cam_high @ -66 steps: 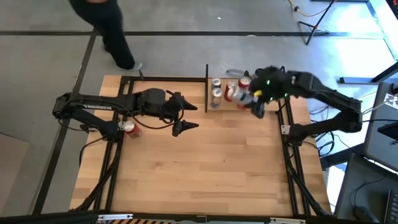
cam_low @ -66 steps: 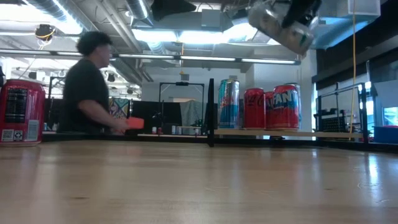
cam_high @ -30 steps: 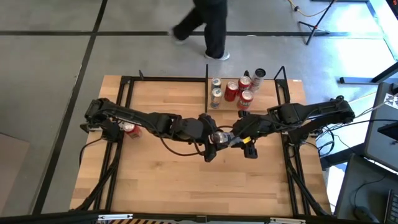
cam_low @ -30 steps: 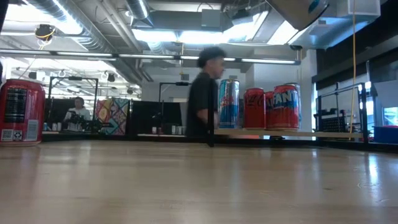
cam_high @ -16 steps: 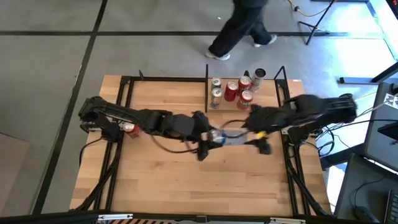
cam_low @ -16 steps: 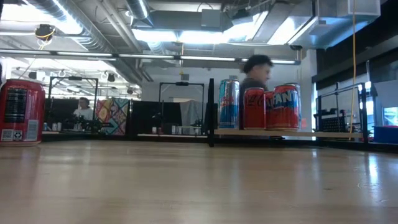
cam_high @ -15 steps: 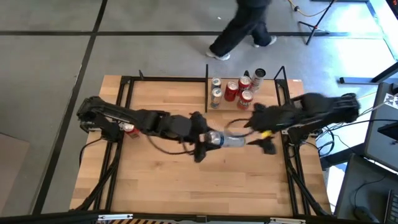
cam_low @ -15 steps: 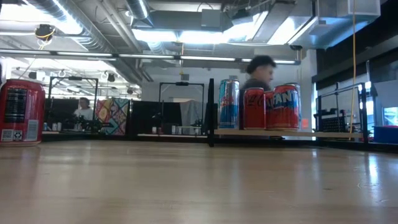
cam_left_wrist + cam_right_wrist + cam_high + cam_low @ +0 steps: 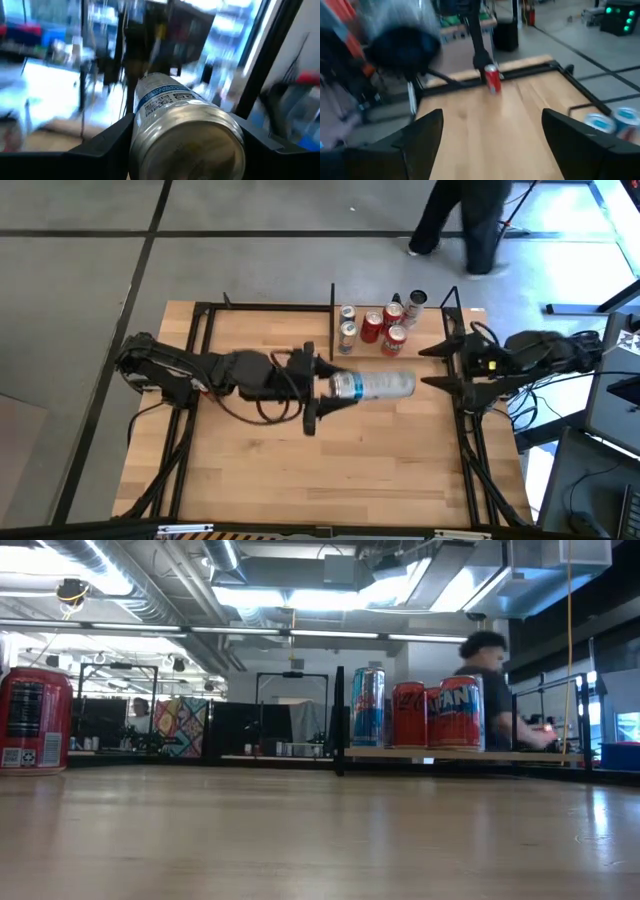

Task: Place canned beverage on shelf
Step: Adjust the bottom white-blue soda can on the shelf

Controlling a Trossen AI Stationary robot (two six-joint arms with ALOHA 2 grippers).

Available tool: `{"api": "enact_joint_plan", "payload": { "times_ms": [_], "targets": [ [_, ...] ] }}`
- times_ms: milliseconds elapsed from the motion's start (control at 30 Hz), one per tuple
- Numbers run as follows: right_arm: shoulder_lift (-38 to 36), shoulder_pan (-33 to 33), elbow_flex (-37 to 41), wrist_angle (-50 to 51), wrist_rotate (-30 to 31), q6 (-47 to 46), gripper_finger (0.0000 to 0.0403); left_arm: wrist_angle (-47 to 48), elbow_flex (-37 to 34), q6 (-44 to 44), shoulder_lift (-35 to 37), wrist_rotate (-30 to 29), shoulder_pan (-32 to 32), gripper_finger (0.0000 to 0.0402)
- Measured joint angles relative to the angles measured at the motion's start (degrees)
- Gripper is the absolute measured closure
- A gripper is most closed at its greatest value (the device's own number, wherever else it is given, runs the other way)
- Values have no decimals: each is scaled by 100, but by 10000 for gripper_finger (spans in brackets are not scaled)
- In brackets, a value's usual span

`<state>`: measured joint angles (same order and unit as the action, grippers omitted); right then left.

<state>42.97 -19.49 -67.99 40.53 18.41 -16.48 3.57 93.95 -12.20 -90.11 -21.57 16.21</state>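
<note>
A silver can with a blue label (image 9: 372, 385) lies level in the air over the table's middle, held by my left gripper (image 9: 335, 387); it also shows in the left wrist view (image 9: 185, 125). My right gripper (image 9: 425, 367) is open and empty near the table's right edge, right of the can; its spread fingers show in the right wrist view (image 9: 492, 145). The shelf (image 9: 432, 330), a small light board with black posts, stands at the far right and carries several upright cans (image 9: 415, 713). The low view does not show the silver can. My left gripper pinches the can's round wall at the end nearest the wrist (image 9: 150, 125), one finger (image 9: 107, 142) on each side. The fingers come level from the table's left and lie along the can. The can sticks out toward the right edge, level and clear of the table.
A red can (image 9: 35, 720) stands upright near the table's left edge; it also shows in the right wrist view (image 9: 492, 79). Black frame bars (image 9: 465, 430) run along the table's sides. A person (image 9: 465, 220) walks on the floor beyond the far edge.
The two grippers met over the table's middle with the silver can between them. My right gripper has let go of it and drawn back toward the right edge, now open. My left gripper keeps the can, level and clear. The person has walked rightward behind the table.
</note>
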Motion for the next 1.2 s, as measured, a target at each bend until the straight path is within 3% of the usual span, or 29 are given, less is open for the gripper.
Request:
{"api": "enact_joint_plan", "payload": {
  "times_ms": [133,300,467,600,867,1200],
  "targets": [
    [-394,0,1060,-1432,-51,-196,79,-1323,0,122,-4,297,-211,155],
    [-364,0,1762,-3472,-98,-276,79,-2642,4,211,7,425,-276,155],
    [354,134,1879,-5853,-18,807,79,-3180,4,201,7,579,-280,155],
    [1080,455,1573,-7290,-364,1439,79,-3183,7,93,4,484,-280,155],
    [2295,1067,210,-7534,-1628,1718,79,-3164,7,32,2,398,-311,155],
    [2956,1163,-1024,-7497,-2193,2020,79,-3034,13,32,5,447,-341,155]
  ]
}}
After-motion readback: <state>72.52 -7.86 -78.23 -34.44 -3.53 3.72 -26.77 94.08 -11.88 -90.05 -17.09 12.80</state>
